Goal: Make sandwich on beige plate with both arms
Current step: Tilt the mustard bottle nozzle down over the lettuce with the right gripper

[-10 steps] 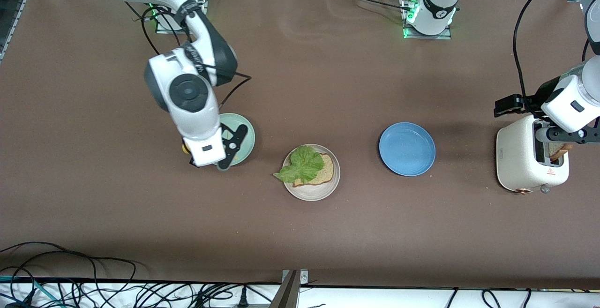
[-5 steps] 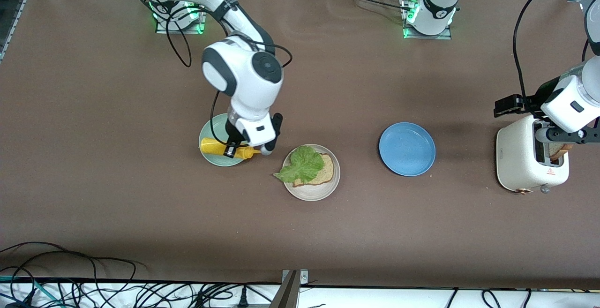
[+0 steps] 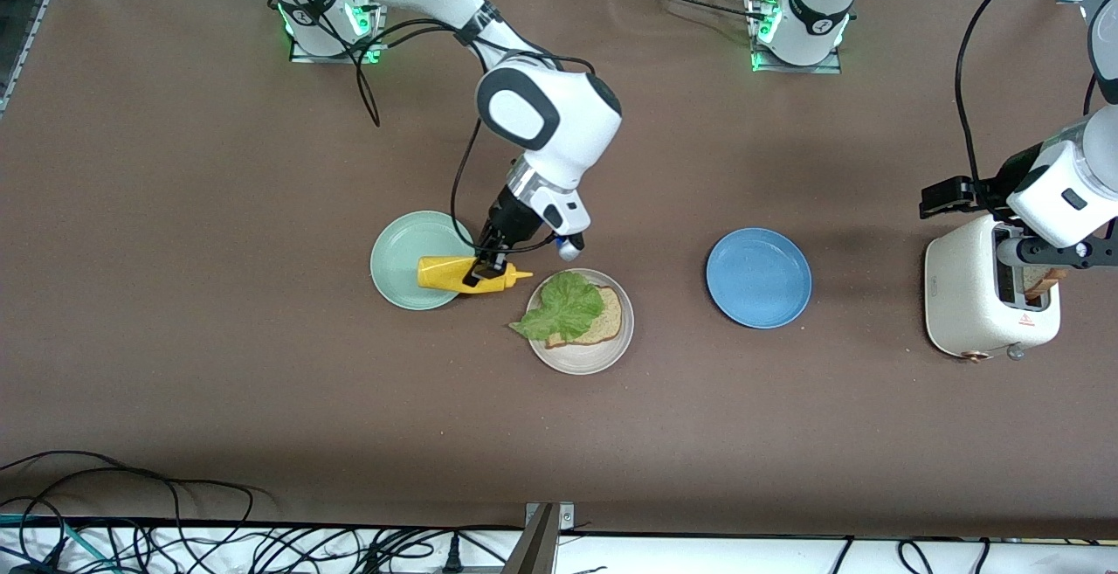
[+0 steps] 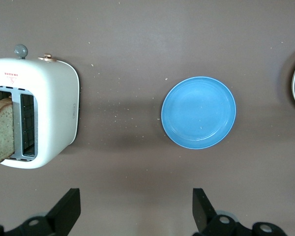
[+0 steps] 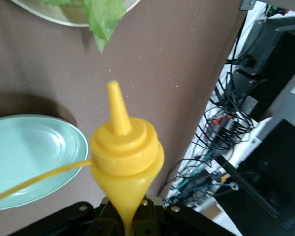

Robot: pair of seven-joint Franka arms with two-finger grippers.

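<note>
From the front, the right gripper [image 3: 486, 270] has carried a yellow mustard bottle [image 3: 463, 275] off the mint plate [image 3: 403, 259] toward the beige plate [image 3: 580, 356], where lettuce [image 3: 566, 307] lies on one bread slice [image 3: 609, 319]; sauce looks next. The left gripper [image 3: 1044, 251] waits over the toaster [image 3: 969, 299]. The left wrist view shows its fingers [image 4: 64, 214] spread, a second slice [image 4: 1, 130] in the toaster's slot. The right wrist view shows the bottle clamped.

Yellow bottle [image 3: 463, 274], mint-green plate [image 3: 403, 259], blue plate [image 3: 758, 278], green lettuce [image 3: 563, 306].
</note>
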